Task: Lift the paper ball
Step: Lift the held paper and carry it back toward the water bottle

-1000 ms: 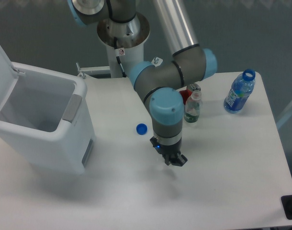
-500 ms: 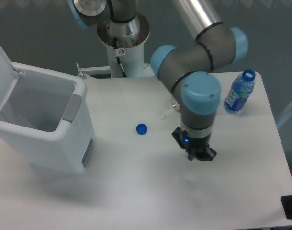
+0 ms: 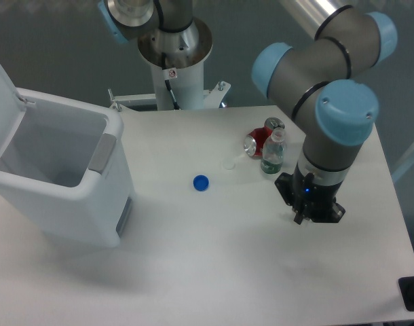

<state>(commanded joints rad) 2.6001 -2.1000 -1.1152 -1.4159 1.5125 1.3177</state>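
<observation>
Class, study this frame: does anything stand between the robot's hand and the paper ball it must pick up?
Cannot be settled: no paper ball shows here. The hand hangs over the white table's right side, and the grey-and-blue arm hides the table behind it.

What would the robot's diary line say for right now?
end effector: over right side of white table, grip state unclear | crumpled white paper ball: not visible | round blue bottle cap: untouched | white open bin: left
</observation>
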